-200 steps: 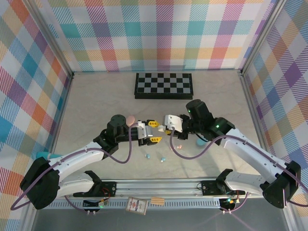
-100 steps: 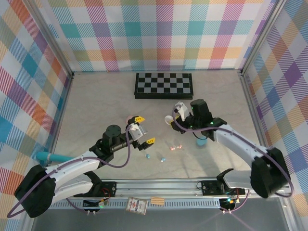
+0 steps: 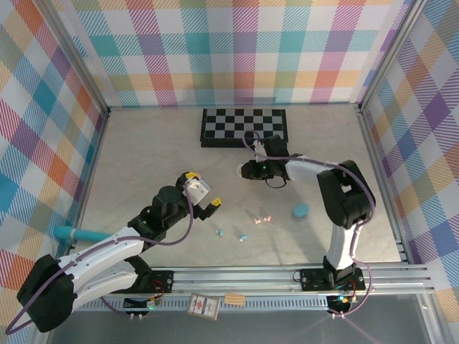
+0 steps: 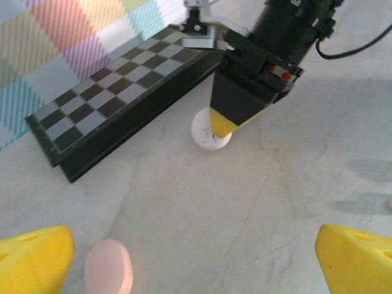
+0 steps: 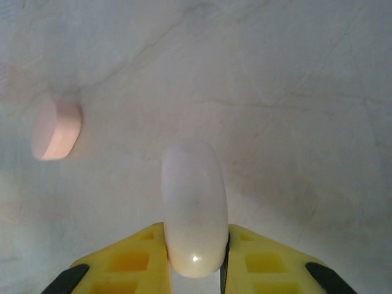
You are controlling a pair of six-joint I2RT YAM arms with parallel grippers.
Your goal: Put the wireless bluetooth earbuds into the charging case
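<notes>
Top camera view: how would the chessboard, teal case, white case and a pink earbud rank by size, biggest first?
1. chessboard
2. teal case and white case: about alike; the white one is partly hidden by the right end effector, so no ranking between them
3. pink earbud, by far the smallest

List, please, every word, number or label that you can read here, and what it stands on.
None is legible.
On the card, near edge of the top view: print too small to read.
On the white case: tiny dark marks, too blurred to read.
</notes>
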